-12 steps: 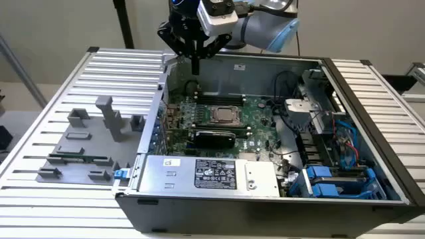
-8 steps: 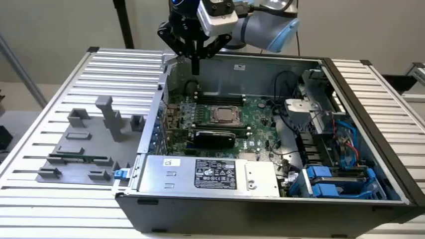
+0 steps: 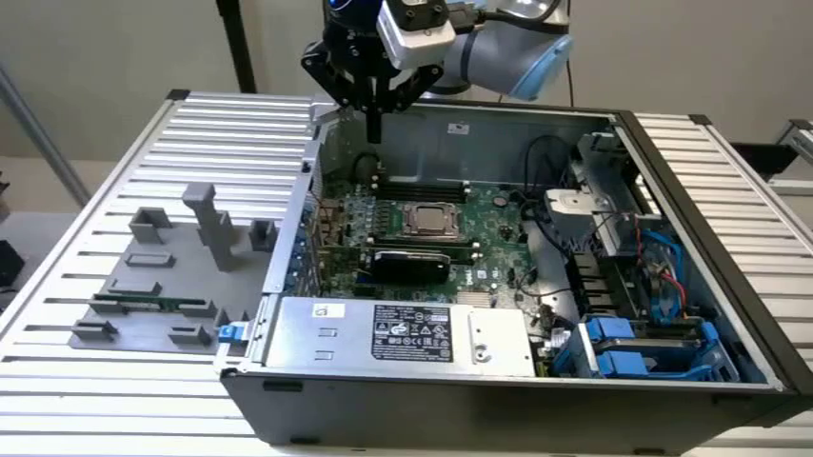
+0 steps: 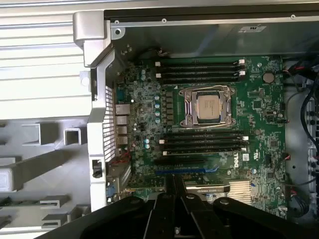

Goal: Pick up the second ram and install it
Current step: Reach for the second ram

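The black gripper [image 3: 375,131] is held above the far wall of the open grey computer case [image 3: 508,400], its fingers drawn together with nothing seen between them. Below it the large green motherboard [image 3: 420,228] is exposed. Well apart, toward the exterior view's left, the slim green ram stick [image 3: 150,303] is laid on the grey plastic fixture [image 3: 190,283] on the slatted metal counter [image 3: 76,390].

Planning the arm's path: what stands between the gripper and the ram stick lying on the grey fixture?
In the exterior view, the case's side wall and the tall grey fixture posts stand between the gripper and the second ram.
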Robot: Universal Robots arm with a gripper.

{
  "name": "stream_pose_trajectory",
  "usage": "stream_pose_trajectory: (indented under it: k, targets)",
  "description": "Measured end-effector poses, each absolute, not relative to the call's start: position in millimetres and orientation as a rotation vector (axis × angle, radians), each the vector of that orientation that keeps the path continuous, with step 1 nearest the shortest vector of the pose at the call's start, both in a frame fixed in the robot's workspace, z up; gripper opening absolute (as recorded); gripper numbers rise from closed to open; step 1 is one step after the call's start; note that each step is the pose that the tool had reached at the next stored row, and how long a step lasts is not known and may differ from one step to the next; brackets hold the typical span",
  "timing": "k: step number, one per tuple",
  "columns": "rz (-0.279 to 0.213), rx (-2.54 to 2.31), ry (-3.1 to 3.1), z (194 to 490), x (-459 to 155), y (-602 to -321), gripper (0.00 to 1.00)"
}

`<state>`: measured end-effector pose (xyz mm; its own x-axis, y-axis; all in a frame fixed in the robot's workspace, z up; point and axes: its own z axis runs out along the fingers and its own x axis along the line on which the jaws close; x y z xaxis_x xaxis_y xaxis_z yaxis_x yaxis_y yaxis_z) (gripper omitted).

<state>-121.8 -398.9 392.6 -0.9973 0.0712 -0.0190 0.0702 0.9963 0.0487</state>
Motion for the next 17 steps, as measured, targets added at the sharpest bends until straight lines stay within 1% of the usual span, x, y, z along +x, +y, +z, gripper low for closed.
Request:
stream_pose_trajectory:
  k: [17]
  targets:
    - [0.075, 0.11, 3.116, 392.6, -194.2, -424.1, 0.0]
